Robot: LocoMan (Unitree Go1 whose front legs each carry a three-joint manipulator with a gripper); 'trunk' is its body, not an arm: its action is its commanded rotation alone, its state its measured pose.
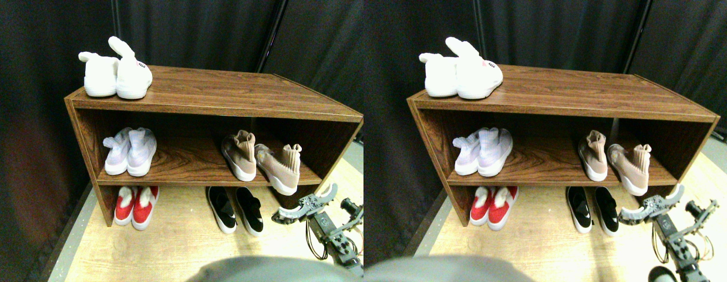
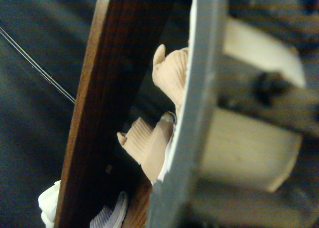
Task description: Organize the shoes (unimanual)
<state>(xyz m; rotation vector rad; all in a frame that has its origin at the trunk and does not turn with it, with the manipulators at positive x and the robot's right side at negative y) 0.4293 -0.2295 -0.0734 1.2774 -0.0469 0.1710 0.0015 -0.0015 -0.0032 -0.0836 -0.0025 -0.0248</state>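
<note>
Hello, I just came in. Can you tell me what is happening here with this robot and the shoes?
A legged robot is tidying shoes on a wooden shoe rack. Its right gripper is raised in front of the rack's right end, just below the middle shelf, and it holds nothing. The nearest tan sneaker sits crooked there, hanging over the shelf edge, while its partner stands straight. The white slippers on top, the lavender pair, the red pair and the black slip-ons are lined up neatly.

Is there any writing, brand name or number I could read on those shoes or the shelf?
None can be read.
White slippers: a small dark mark on one heel, too small to read.
Black slip-ons: a small white mark on one, too blurred to tell.
Wooden shelf: no lettering visible in either view.
</note>
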